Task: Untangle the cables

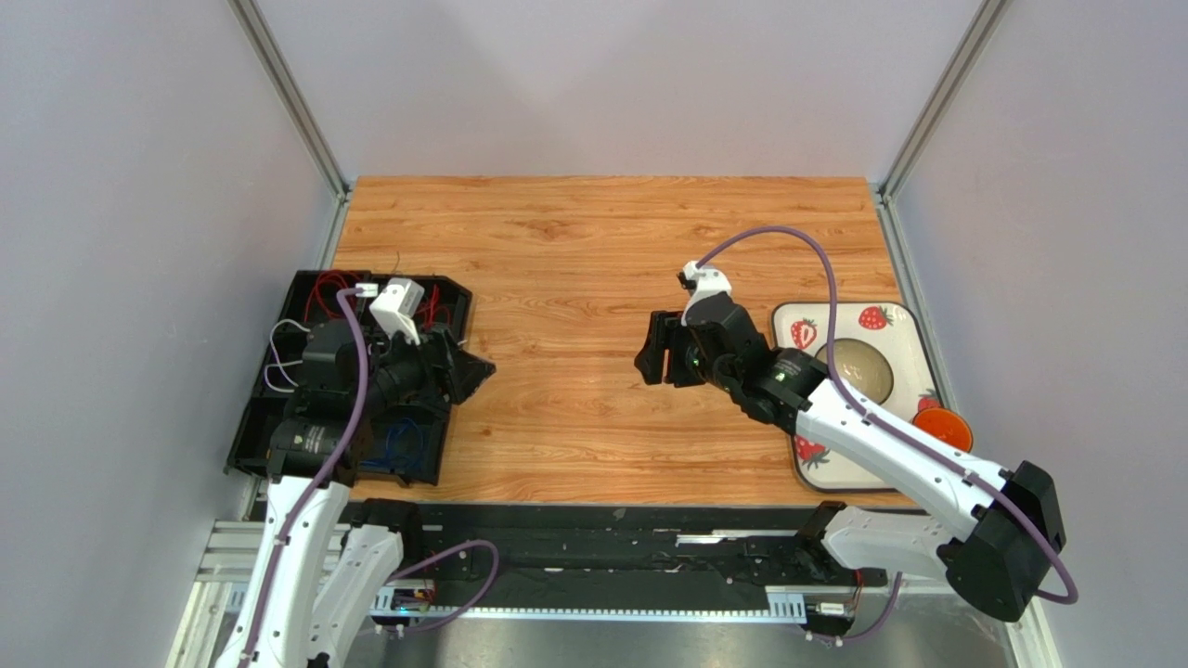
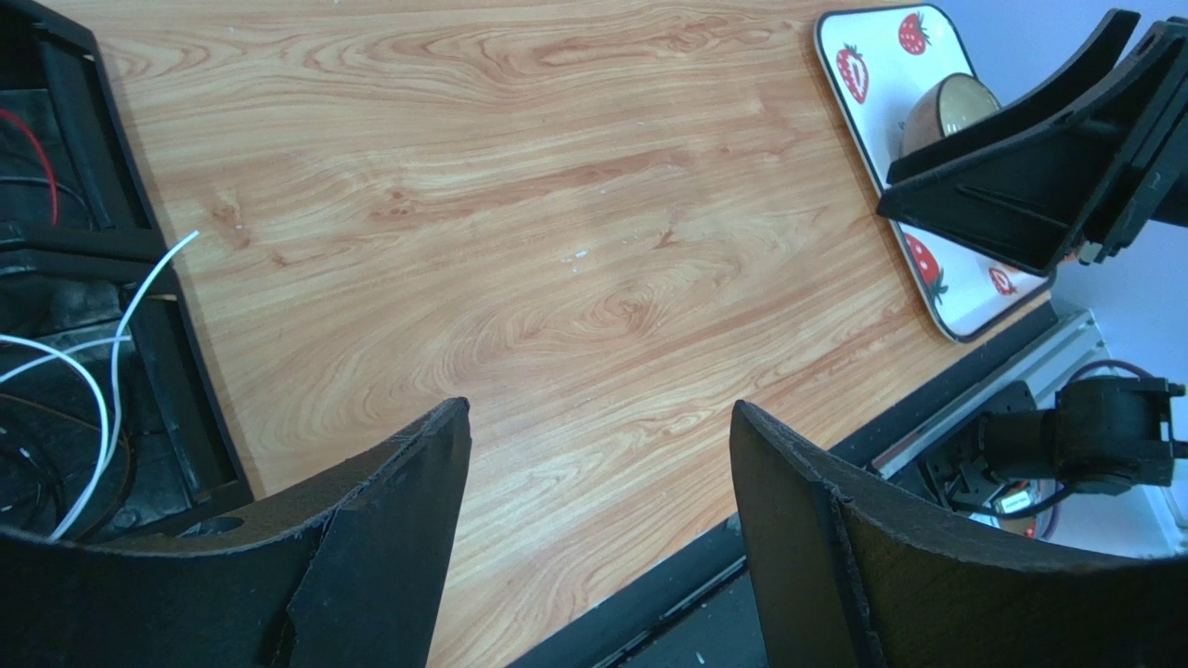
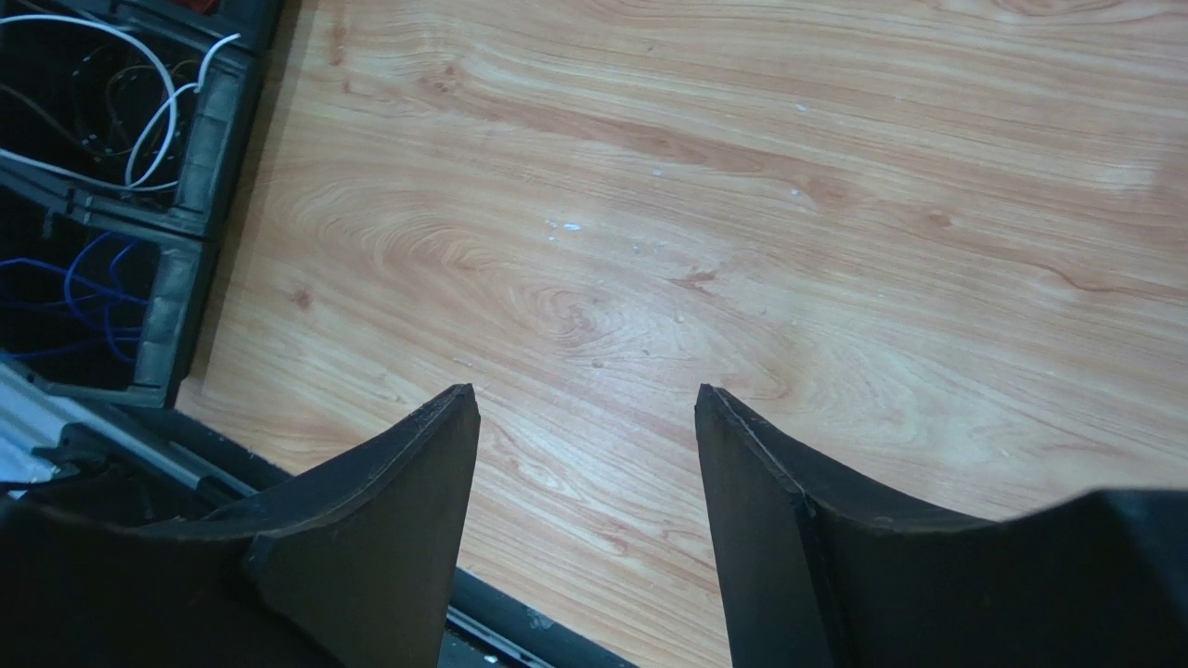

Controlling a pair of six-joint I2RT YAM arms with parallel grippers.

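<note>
The cables lie in a black compartment tray at the table's left. Red loops, white loops and blue loops show there, partly hidden by my left arm. The left wrist view shows white wire and a red strand. The right wrist view shows white loops and blue loops. My left gripper is open and empty at the tray's right edge. My right gripper is open and empty above the bare wood mid-table.
A white strawberry-print tray with a bowl sits at the right, and an orange-red round object lies beside it. The black rail runs along the near edge. Grey walls enclose the table.
</note>
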